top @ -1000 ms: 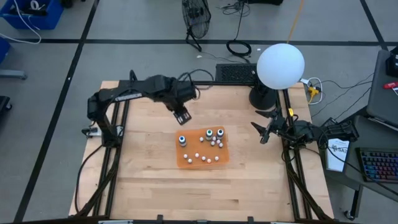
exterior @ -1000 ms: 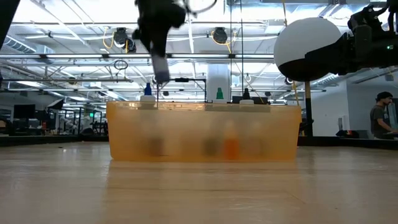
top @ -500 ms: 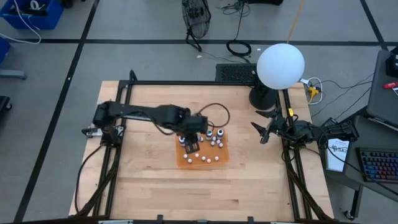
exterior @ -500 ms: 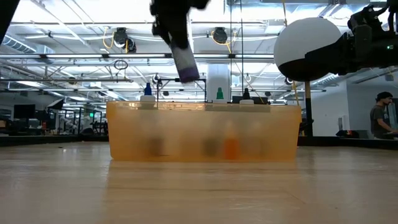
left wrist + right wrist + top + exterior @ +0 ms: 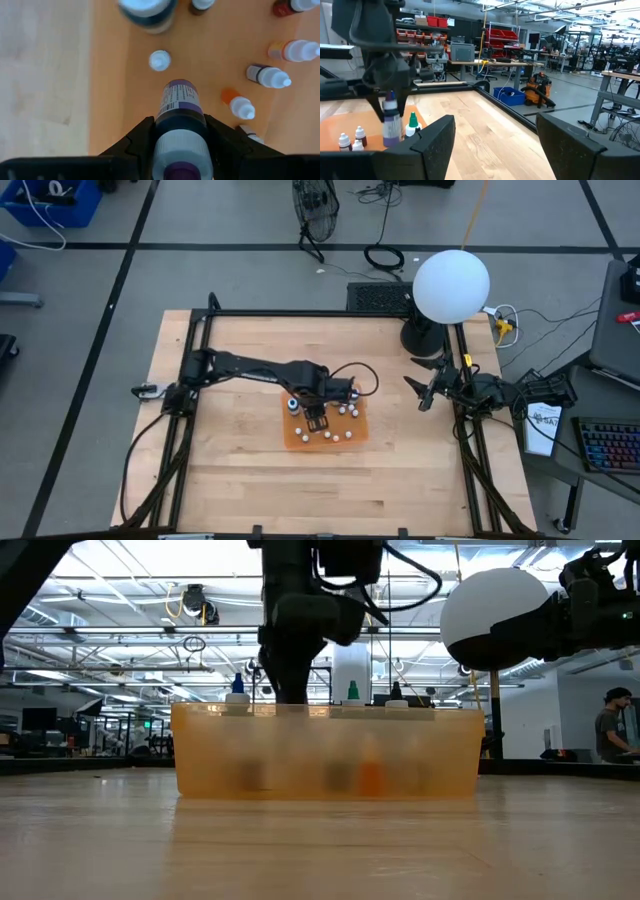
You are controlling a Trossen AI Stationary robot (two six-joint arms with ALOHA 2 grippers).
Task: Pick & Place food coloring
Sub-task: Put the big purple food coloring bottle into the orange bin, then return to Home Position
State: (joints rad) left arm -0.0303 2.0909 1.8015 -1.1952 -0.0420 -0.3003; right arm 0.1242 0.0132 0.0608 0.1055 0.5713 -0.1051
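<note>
My left gripper [image 5: 313, 416] reaches down into the orange tray [image 5: 352, 437], shut on a purple food coloring bottle [image 5: 178, 102] with a pale cap. The right wrist view shows this bottle [image 5: 391, 124] upright below the fingers, beside a green bottle [image 5: 412, 124]. Other small bottles stand in the tray: a blue one [image 5: 292, 404], a white-capped one [image 5: 159, 60], a purple one [image 5: 270, 76] and an orange one [image 5: 239, 105]. In the low view the tray wall [image 5: 325, 752] hides the held bottle. My right gripper [image 5: 429, 392] waits open at the table's right edge. My left gripper pinches the purple bottle between its two fingers at the dark upper body just under the cap [image 5: 179, 126]. The fingers [image 5: 141, 136] come from above, pointing down. The bottle hangs upright below them, inside the tray; whether its base touches the tray floor I cannot tell.
Small white-capped bottles stand scattered on the tray floor. A lamp with a big white globe [image 5: 451, 285] stands at the table's far right corner. Bare wood lies on the table's near side [image 5: 320, 480] and left of the tray.
My left gripper, carrying the purple bottle, has swung from beyond the tray's far left corner toward the near edge until it was over the tray. It has then come down, so the bottle has dropped below the tray's rim. The gripper has stayed shut on the bottle.
</note>
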